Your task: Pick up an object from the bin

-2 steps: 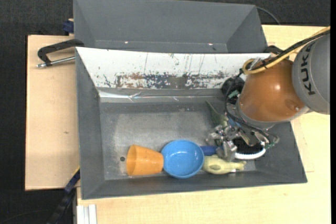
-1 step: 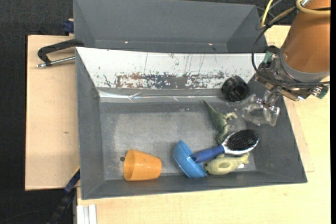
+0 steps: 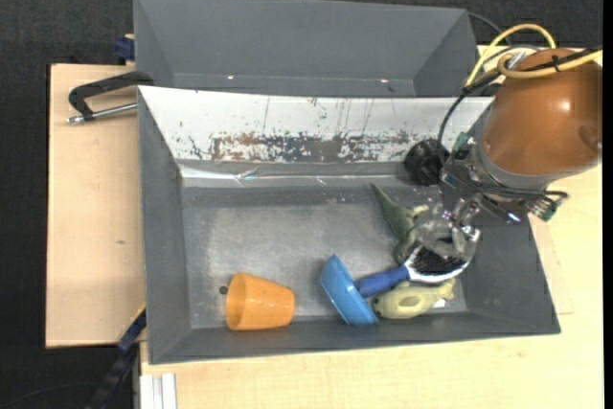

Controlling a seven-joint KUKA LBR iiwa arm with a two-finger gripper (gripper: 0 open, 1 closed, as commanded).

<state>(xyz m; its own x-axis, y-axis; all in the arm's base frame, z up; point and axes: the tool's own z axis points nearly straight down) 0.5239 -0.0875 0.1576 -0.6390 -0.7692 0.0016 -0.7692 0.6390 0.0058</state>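
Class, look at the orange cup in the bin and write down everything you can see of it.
The orange cup is a small, tapered beaker that looks like smooth, plain plastic. It lies tipped on its side on the floor of the grey bin, at the front left, close to the front wall. Only the floor visibly touches it. The blue scoop lies to its right, clearly apart.

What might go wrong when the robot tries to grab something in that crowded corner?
The gripper is over a cluster: a blue-handled brush, a pale yellow-green lump and a dark green piece lie close together. It might catch two at once, or nudge one away. The bin's right wall is also near, so the arm might bump it.
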